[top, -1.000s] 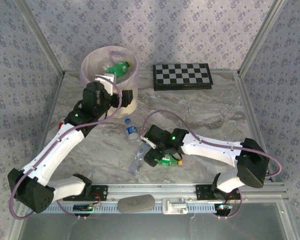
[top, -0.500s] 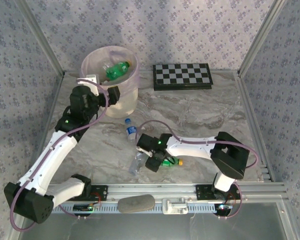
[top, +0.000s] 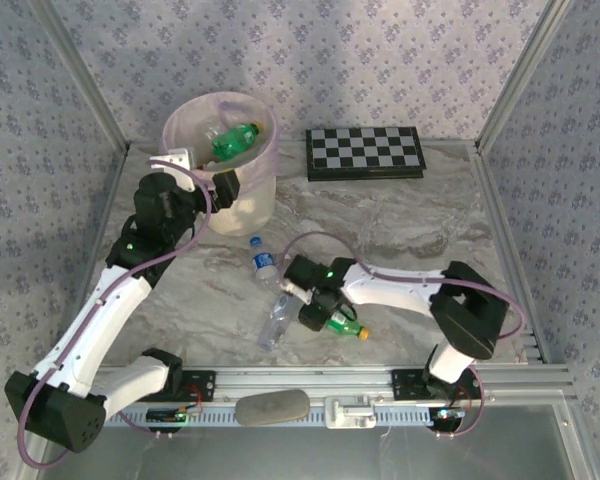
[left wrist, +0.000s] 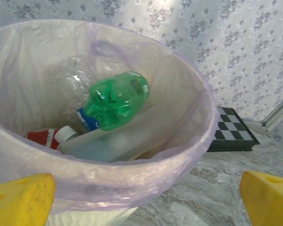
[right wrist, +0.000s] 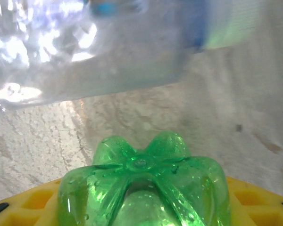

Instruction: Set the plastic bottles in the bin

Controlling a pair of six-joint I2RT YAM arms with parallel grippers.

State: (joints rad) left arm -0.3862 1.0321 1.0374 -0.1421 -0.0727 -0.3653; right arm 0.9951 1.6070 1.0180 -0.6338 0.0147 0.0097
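Observation:
The bin (top: pixel 242 190), cream with a pink liner, stands at the back left; a green bottle (top: pixel 235 138) and clear ones lie inside it. My left gripper (top: pixel 205 172) hovers open at the bin's near side, its yellow fingertips (left wrist: pixel 19 197) wide apart below the rim (left wrist: pixel 198 127), and a green bottle (left wrist: pixel 115 101) lies in the bin ahead. My right gripper (top: pixel 315 310) is low on the table, shut on a green bottle (top: pixel 340 322) with an orange cap; its base (right wrist: pixel 141 183) sits between the yellow pads. A clear bottle (top: pixel 275 320) lies just left of it, and a blue-labelled one (top: pixel 263 262) lies farther back.
A folded chessboard (top: pixel 365 152) lies at the back, right of the bin. A grey oblong object (top: pixel 272 407) rests on the front rail. Metal frame posts and patterned walls close in the table on both sides. Close ahead of the held bottle lies the clear bottle (right wrist: pixel 85 47).
My right gripper has closed on the green bottle. The left arm has moved a little left at the bin and stays open.

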